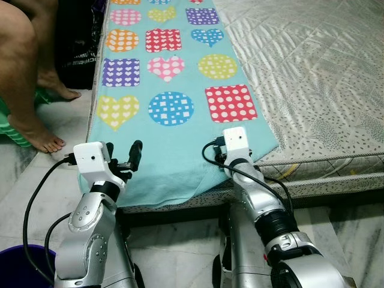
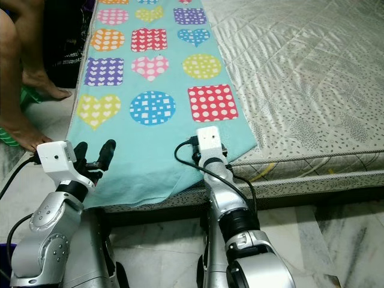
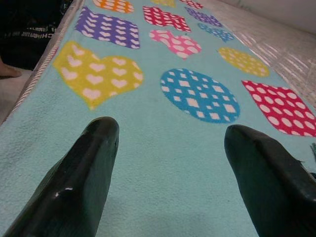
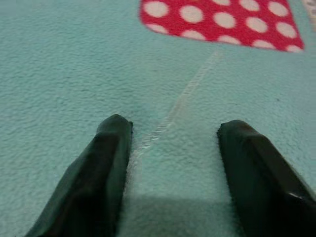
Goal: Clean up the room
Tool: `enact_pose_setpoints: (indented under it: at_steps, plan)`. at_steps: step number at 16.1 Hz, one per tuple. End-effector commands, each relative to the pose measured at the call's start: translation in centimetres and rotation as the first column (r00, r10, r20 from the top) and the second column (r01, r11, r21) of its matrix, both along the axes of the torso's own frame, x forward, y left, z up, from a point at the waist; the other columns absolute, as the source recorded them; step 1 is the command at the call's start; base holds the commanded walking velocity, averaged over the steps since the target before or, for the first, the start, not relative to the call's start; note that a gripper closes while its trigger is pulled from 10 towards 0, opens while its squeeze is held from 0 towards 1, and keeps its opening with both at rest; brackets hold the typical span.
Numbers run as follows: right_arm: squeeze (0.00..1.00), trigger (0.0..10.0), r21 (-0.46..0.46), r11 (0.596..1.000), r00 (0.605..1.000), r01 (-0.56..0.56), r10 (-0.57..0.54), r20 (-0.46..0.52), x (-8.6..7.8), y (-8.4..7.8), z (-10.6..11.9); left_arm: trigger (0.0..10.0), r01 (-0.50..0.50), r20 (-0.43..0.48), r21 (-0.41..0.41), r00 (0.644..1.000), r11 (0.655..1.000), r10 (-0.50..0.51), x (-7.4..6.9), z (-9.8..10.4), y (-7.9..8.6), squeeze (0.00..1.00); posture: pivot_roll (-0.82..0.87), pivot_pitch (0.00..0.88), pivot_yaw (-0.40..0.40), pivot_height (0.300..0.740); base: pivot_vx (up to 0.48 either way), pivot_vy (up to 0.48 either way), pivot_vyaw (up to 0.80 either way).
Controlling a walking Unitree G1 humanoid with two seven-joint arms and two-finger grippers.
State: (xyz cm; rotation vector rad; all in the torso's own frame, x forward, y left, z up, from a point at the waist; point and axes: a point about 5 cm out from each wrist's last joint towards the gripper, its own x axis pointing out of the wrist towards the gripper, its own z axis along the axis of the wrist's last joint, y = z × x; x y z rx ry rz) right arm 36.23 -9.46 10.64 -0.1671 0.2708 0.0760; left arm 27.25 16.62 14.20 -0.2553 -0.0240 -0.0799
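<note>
A teal blanket (image 1: pixel 180 90) patterned with dotted hearts, circles and squares lies along the left side of the mattress (image 1: pixel 312 78) in front of me, its near edge hanging over the bed's side. My left gripper (image 3: pixel 168 163) hovers over the near left part of the blanket, fingers spread wide, holding nothing. My right gripper (image 4: pixel 170 158) is low over the blanket just short of the red square (image 4: pixel 217 19), also wide open and empty. A person's bare feet (image 1: pixel 42 135) rest on the marble floor (image 1: pixel 60 174) to my left.
</note>
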Motion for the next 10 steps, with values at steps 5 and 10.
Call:
enact_pose_setpoints:
  at_steps: [5,10]
  plan:
    - [0.00,0.0,0.051,0.995,0.996,0.083,-0.082,-0.018,-0.6,-2.2,-0.3,10.0,-0.003,-0.010,0.014,1.000,1.000,0.003,-0.3,-0.1,0.2,0.00,0.00,0.174,-0.038,0.478,0.000,0.000,0.00]
    - [0.00,0.0,0.096,0.987,0.992,0.128,-0.125,-0.037,-1.8,-3.7,-0.9,10.0,-0.006,-0.011,0.014,1.000,1.000,0.006,-0.4,-0.2,0.3,0.00,-0.01,0.174,-0.036,0.478,0.000,0.000,0.00]
